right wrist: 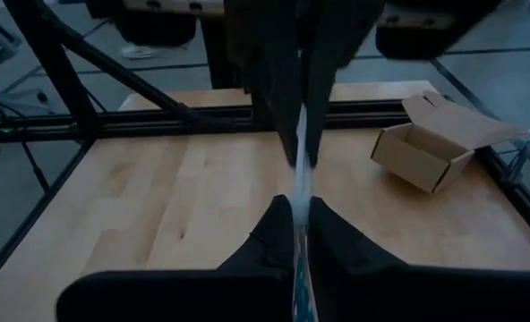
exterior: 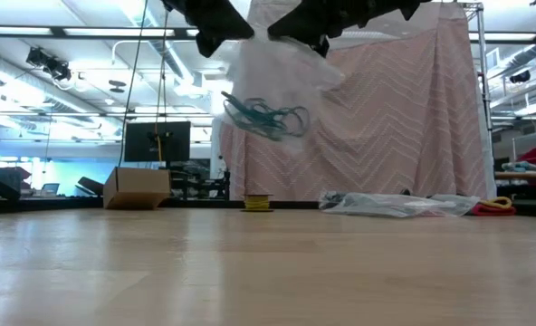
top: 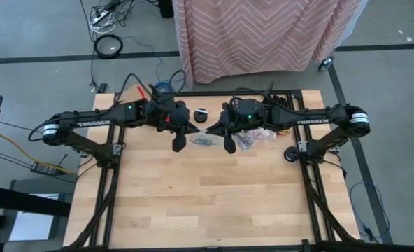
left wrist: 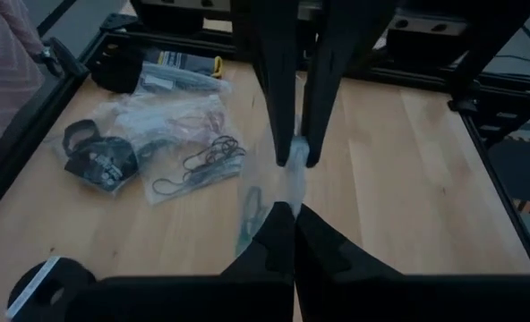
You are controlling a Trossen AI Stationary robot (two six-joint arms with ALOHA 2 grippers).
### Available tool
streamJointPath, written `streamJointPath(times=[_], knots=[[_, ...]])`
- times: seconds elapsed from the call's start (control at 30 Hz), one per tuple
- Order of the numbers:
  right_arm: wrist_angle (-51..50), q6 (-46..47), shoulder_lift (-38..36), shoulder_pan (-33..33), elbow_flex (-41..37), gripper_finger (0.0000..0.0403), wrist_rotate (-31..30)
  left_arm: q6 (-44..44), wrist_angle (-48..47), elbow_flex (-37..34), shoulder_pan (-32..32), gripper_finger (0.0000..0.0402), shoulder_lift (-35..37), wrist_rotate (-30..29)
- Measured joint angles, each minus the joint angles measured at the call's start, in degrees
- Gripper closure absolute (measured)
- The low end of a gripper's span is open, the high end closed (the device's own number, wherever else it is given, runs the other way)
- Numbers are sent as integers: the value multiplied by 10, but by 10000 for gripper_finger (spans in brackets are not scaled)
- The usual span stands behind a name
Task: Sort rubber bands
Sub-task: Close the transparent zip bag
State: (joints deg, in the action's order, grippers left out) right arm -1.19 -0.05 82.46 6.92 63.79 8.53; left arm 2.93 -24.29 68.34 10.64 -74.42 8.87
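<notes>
Above the table (top: 193, 203), both grippers, left (top: 178, 144) and right (top: 229, 145), pinch one bag (exterior: 282, 77) of teal bands (exterior: 266, 115). More bags (left wrist: 180, 134) lie near; a box (right wrist: 440, 143) sits apart.

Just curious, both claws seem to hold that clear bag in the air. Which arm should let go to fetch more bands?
Probably the right gripper: the other bags lie beside it, while the left gripper could keep the bag of teal bands aloft.

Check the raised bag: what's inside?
Teal rubber bands bunch low in the clear bag, held off the table by both shut grippers, left and right. The top edge is hidden.
</notes>
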Motion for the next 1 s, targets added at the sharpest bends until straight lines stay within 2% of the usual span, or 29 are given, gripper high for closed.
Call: streamJointPath(times=[0.33,0.83,1.0], knots=[[-15,0,0,0,0,393,0,-5,-79,12,2,401,57,-17],[-35,1,0,11,-1,393,-1,-44,-248,120,2,401,76,-63],[-56,16,0,22,-2,393,-39,-43,-289,119,3,376,75,-63]])
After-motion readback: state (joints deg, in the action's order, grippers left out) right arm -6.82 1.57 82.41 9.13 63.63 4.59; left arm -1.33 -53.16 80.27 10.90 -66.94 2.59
